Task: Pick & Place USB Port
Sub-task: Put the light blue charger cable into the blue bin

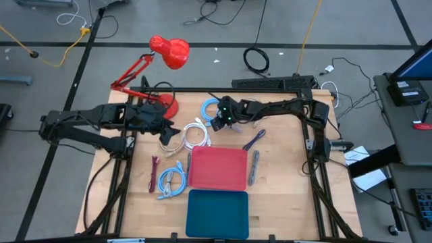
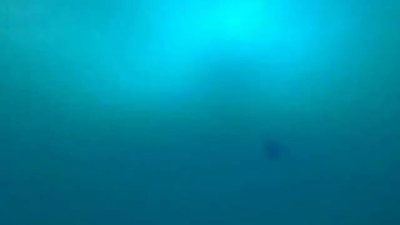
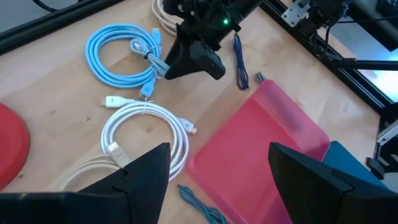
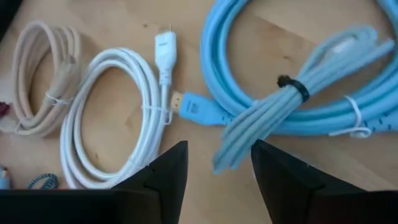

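Right arm stretched across the table's far side, right gripper (image 1: 217,119) low over the light-blue cable coil (image 4: 298,81), fingers apart around the tied bundle, not clamped. Left gripper (image 3: 217,168) part open, empty, hovering over the white cable coil (image 3: 146,134) beside the red tray (image 1: 217,169). Low view shows nothing usable.

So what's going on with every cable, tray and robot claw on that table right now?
Right gripper: open, over the light blue cable's bundled end.
Left gripper: open, above the white cable, holding nothing.
Light blue cable: coiled, tied, on the table.
White cable: coiled, flat on the table.
Beige cable: coiled, tied.
Red tray: empty.
Teal tray: empty.
Second blue cable: coiled beside the red tray.
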`<state>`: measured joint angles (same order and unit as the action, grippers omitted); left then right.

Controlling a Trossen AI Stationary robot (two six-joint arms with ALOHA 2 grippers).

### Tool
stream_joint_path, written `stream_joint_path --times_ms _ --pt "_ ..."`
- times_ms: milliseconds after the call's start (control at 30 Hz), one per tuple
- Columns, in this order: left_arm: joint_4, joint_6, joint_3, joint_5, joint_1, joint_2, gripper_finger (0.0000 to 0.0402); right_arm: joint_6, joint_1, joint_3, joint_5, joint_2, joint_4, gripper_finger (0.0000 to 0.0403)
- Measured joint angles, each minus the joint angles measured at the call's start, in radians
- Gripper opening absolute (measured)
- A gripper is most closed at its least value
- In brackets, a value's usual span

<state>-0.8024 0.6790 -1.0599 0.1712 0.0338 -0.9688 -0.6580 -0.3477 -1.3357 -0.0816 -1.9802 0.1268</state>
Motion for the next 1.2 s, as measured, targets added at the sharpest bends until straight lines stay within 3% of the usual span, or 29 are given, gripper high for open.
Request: stream_joint_path --times_ms 133,400,967,1200 --pt "0.000 0.021 0.000 0.019 -0.029 0.000 0.0273 0.014 0.000 0.000 0.028 0.001 0.013 0.0127" --pt "0.017 0.048 0.000 0.065 -0.071 0.000 0.0273 0.015 -0.002 0.000 0.027 0.001 0.012 0.0008" --pt "0.048 0.020 0.000 0.077 -0.075 0.000 0.0273 -0.039 0.022 0.000 0.027 0.010 0.014 0.0001" --pt "0.045 0.020 0.011 0.097 -0.075 0.000 0.0273 -0.012 0.085 -0.017 0.026 0.130 0.025 0.0000"
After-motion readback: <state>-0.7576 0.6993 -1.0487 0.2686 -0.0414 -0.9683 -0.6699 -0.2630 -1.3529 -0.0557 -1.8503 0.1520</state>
